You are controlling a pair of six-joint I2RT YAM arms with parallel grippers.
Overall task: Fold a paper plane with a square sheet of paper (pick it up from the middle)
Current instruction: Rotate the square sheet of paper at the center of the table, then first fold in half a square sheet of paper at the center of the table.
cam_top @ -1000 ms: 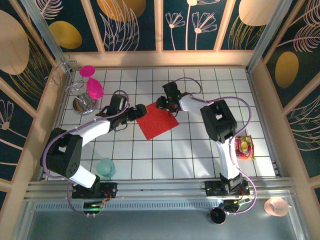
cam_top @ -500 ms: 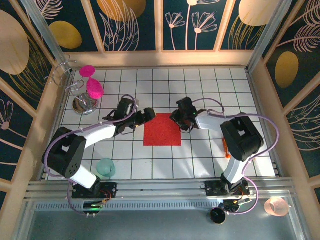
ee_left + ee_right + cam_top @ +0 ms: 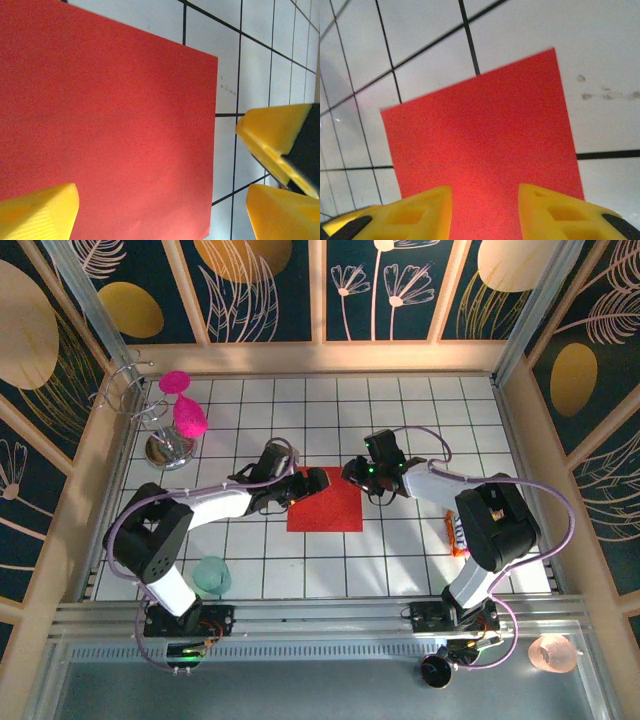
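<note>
Goblets (image 3: 188,415), teal cup (image 3: 212,573) and packet (image 3: 456,537) stand well apart from the sheet (image 3: 330,508).

The square sheet of paper (image 3: 325,508) lies flat on the desk (image 3: 400,570), near its middle. The left claw (image 3: 316,479) hangs over the sheet's far edge, toward its left corner. The right claw (image 3: 354,473) is at the sheet's far right corner. Well left of the sheet and farther back stands a rack (image 3: 165,450) holding two goblets (image 3: 188,416). Left of the sheet and nearer the arm bases stands a cup (image 3: 212,574). Right of the sheet, a packet (image 3: 458,537) lies partly under the right arm.
</note>
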